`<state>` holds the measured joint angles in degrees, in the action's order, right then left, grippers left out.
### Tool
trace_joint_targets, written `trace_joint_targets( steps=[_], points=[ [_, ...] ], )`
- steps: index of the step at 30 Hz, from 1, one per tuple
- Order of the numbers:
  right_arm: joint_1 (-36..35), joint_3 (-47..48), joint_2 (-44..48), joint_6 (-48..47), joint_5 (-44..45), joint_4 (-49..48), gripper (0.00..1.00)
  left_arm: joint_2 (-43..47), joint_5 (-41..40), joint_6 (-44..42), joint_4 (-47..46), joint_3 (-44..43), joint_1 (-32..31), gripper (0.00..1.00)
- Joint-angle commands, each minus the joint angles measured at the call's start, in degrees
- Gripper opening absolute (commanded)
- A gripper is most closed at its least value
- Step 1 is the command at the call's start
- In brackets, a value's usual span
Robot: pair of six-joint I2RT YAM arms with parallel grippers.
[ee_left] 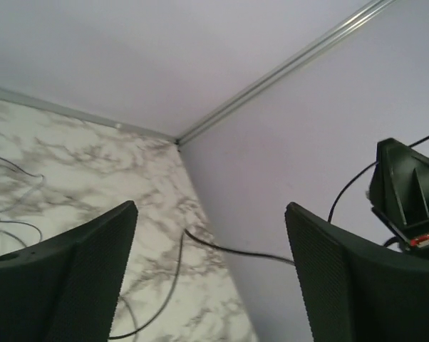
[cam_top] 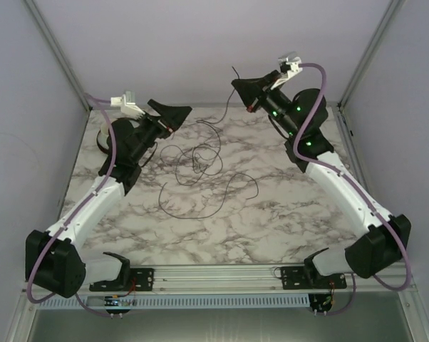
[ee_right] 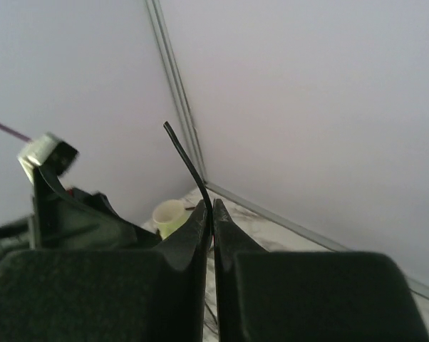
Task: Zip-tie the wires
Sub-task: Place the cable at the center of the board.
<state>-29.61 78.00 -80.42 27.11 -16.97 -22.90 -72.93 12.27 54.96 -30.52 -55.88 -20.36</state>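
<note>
The wires (cam_top: 197, 160) lie as a loose tangle of thin dark loops in the middle of the marbled table (cam_top: 271, 214). My right gripper (cam_top: 236, 84) hangs raised near the back wall. In the right wrist view it (ee_right: 213, 204) is shut on one thin black wire strand (ee_right: 184, 158), whose end sticks up past the tips. From there the strand (cam_top: 218, 120) sags left toward my left gripper (cam_top: 180, 118). In the left wrist view the left gripper (ee_left: 211, 206) stands open, and the wire strand (ee_left: 232, 251) crosses the gap without touching the fingers (ee_left: 93, 271).
Pale walls with aluminium posts (cam_top: 58, 53) close in the table at the back and both sides. A pale yellow-green cup-like object (ee_right: 168, 216) stands at the far left corner. A metal rail (cam_top: 214, 274) runs along the near edge between the arm bases.
</note>
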Motion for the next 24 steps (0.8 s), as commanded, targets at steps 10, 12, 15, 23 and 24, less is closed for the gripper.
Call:
trace_joint_targets(
  steps=[10,12,15,23,24],
  points=[
    [2.70,1.18,3.81,-17.99,-15.91,16.05,0.00,2.10,7.32,-5.52,-8.82,-10.47,-3.40,0.91],
    [2.27,1.10,3.58,-17.13,-15.74,15.74,0.00,0.74,7.29,-5.93,-9.97,-11.30,-5.51,0.86],
    [1.49,0.38,3.67,-15.61,-15.39,14.01,0.00,-2.07,6.82,-6.13,-10.74,-12.57,-8.57,0.78],
    [-0.18,-0.74,3.29,-13.49,-15.42,11.12,0.00,-9.71,5.43,-6.41,-14.33,-17.17,-13.66,0.61],
    [-0.19,-0.74,3.25,-13.49,-15.38,11.07,0.00,-10.48,5.22,-6.63,-14.42,-17.82,-14.11,0.60]
  ],
)
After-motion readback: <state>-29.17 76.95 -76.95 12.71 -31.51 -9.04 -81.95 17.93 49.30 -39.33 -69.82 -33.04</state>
